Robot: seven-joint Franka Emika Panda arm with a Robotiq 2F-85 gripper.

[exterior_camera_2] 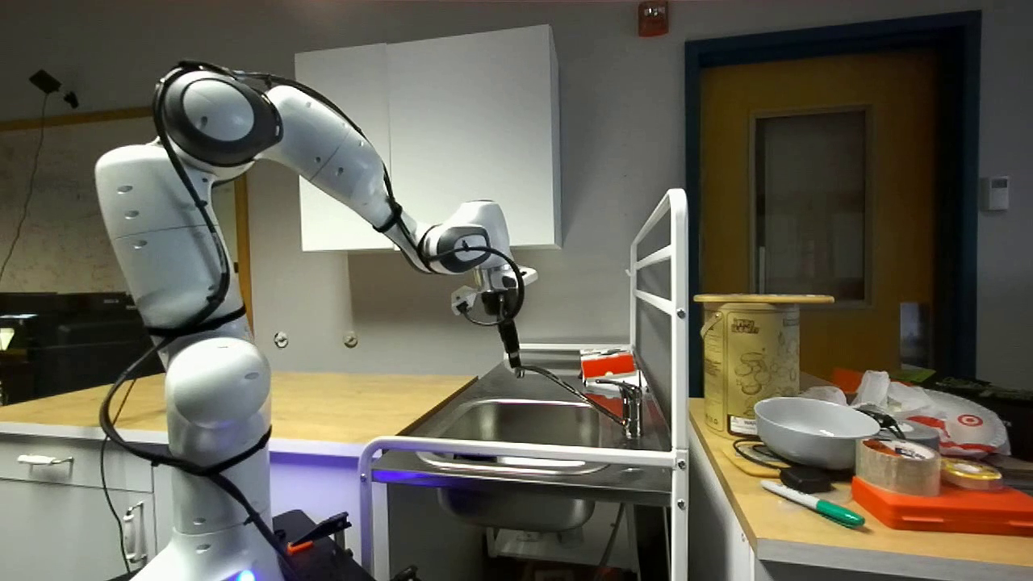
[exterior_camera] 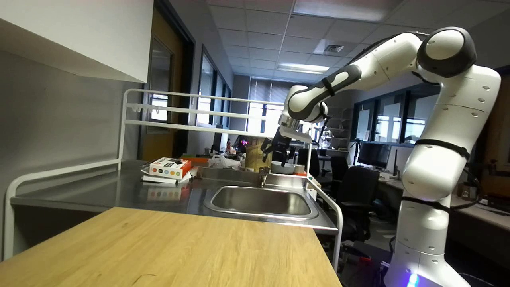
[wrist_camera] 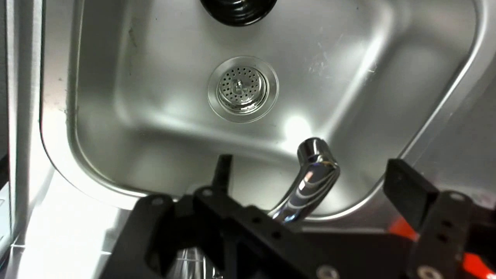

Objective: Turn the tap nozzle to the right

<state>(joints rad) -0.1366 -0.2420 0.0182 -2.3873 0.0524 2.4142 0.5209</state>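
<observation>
The chrome tap (exterior_camera_2: pixel 633 410) stands at the rim of the steel sink (exterior_camera: pixel 215 203), with its spout reaching out over the basin. In the wrist view the spout's nozzle (wrist_camera: pixel 316 164) points up and slightly right over the basin; its base is hidden behind the gripper. The tap also shows in an exterior view (exterior_camera: pixel 263 176), below the gripper. My gripper (wrist_camera: pixel 314 180) is open and empty, with one finger on each side of the nozzle in the picture. It points down in both exterior views (exterior_camera: pixel 275 158) (exterior_camera_2: pixel 515 363). I cannot tell whether a finger touches the spout.
A black ribbed round object (wrist_camera: pixel 238 11) and the drain (wrist_camera: pixel 242 88) are in the basin. A white rail frame (exterior_camera_2: pixel 679 339) stands beside the tap. A red-and-white box (exterior_camera: pixel 169 167) lies on the counter. A bowl (exterior_camera_2: pixel 815 428) and a tall container (exterior_camera_2: pixel 750 355) stand beyond the frame.
</observation>
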